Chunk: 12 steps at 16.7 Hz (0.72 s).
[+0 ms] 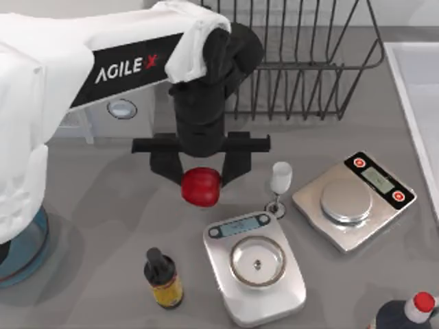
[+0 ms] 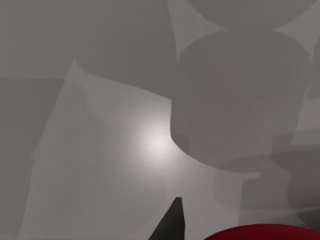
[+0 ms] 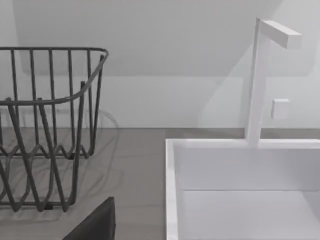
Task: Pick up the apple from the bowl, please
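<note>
The apple (image 1: 201,186) sits between the two dark fingers of the left gripper (image 1: 201,179), which is clamped on it from either side; in the top view it hangs over bare table, out of the bowl (image 1: 20,264). The bowl lies well off to the left of the apple at the table's left edge, mostly hidden under the white arm, with only a blue-teal arc of rim showing. In the left wrist view a red curve of the apple (image 2: 260,233) shows beside one dark fingertip (image 2: 172,220), over grey table crossed by shadows.

Judgement: the pick appears largely accomplished, the fruit being clear of the bowl. What remains is to carry it steadily. The skin is glossy and round, so grip pressure should be kept even and the wrist level; any twist could roll it out between the pads.

Hazards near the apple: a small white goblet-shaped cup (image 1: 280,179) just to its right, a silver scale (image 1: 255,264) below and to the right, a second scale (image 1: 354,200) farther right, and a dropper bottle (image 1: 162,277) below. A wire dish rack (image 1: 302,62) stands behind. Movement should favour height before any sideways travel.

The right arm is parked near the rack and a white sink (image 3: 240,190); whether its fingers are apart or together cannot be told.
</note>
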{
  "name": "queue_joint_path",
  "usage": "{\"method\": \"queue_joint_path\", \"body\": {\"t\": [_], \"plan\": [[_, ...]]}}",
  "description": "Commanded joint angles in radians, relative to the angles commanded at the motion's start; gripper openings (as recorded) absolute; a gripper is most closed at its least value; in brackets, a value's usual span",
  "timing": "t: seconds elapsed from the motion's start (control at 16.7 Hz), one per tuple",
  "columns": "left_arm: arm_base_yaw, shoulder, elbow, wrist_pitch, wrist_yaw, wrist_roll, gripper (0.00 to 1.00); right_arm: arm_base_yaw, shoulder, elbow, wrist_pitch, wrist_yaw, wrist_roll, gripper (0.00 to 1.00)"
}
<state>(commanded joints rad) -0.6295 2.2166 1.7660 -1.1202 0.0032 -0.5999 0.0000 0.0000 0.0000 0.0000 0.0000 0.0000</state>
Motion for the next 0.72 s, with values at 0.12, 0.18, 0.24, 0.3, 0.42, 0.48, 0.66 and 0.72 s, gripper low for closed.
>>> {"method": "queue_joint_path", "body": {"t": [0.12, 0.18, 0.24, 0.3, 0.42, 0.48, 0.66, 0.72], "plan": [[0.000, 0.000, 0.000, 0.000, 0.000, 0.000, 0.68, 0.000, 0.000, 0.000, 0.000, 0.000, 0.000, 1.00], [0.000, 0.000, 0.000, 0.000, 0.000, 0.000, 0.75, 0.000, 0.000, 0.000, 0.000, 0.000, 0.000, 1.00], [0.000, 0.000, 0.000, 0.000, 0.000, 0.000, 0.83, 0.000, 0.000, 0.000, 0.000, 0.000, 0.000, 1.00], [0.000, 0.000, 0.000, 0.000, 0.000, 0.000, 0.90, 0.000, 0.000, 0.000, 0.000, 0.000, 0.000, 1.00], [0.000, 0.000, 0.000, 0.000, 0.000, 0.000, 1.00, 0.000, 0.000, 0.000, 0.000, 0.000, 0.000, 1.00], [0.000, 0.000, 0.000, 0.000, 0.000, 0.000, 1.00, 0.000, 0.000, 0.000, 0.000, 0.000, 0.000, 1.00], [0.000, 0.000, 0.000, 0.000, 0.000, 0.000, 1.00, 0.000, 0.000, 0.000, 0.000, 0.000, 0.000, 1.00], [0.000, 0.000, 0.000, 0.000, 0.000, 0.000, 1.00, 0.000, 0.000, 0.000, 0.000, 0.000, 0.000, 1.00]]}}
